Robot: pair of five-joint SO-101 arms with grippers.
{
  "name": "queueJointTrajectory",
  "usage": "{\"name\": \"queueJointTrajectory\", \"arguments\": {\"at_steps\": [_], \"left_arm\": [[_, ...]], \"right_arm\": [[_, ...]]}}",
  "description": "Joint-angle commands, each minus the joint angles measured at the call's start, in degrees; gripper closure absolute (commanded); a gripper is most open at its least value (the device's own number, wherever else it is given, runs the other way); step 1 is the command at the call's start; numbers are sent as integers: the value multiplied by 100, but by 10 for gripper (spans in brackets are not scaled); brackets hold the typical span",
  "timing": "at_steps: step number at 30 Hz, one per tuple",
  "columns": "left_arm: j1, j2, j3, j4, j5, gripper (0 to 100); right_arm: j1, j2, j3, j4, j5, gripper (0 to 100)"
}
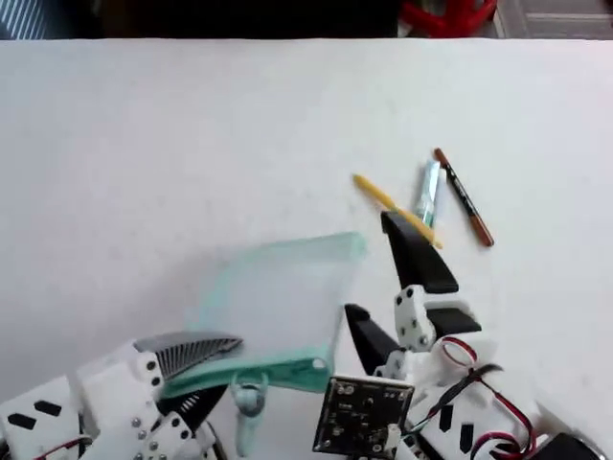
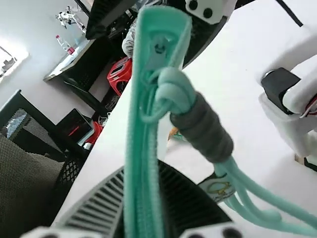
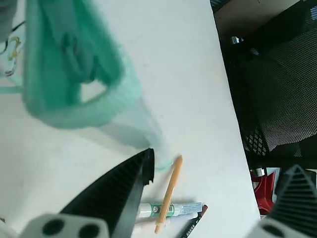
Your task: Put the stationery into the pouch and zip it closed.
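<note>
A translucent green pouch lies near the table's front, its zipper edge toward the arms. My left gripper is shut on that edge. In the left wrist view the teal zipper band runs between the jaws, with the slider and its knotted cord pull beside it. My right gripper stands open just right of the pouch. Beyond it lie a yellow pen, a green-and-white marker and a brown pen. The right wrist view has the pouch, yellow pen and marker past its open gripper.
The white table stretches wide to the left and back. A red object sits past the far edge. Both arm bases crowd the front edge.
</note>
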Motion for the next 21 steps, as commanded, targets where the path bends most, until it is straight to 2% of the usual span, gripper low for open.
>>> {"name": "queueJointTrajectory", "arguments": {"at_steps": [1,3,5,9,13,17,19,21], "left_arm": [[-593,40,-44,-316,-404,976],[-857,40,176,-527,-281,976],[-637,40,404,-659,26,976],[-136,40,571,-721,105,976],[75,31,563,-721,105,976],[57,31,563,-730,105,976],[57,31,563,-730,105,976],[48,31,554,-730,105,976]], "right_arm": [[-435,154,149,22,62,615],[-629,163,220,13,70,615],[-822,242,220,4,70,615],[-1341,813,290,-13,62,615],[-1349,1314,-79,-75,88,615],[-1349,1499,-114,-57,440,625],[-1341,1490,35,-57,686,690],[-1332,1473,246,-57,800,801]]}}
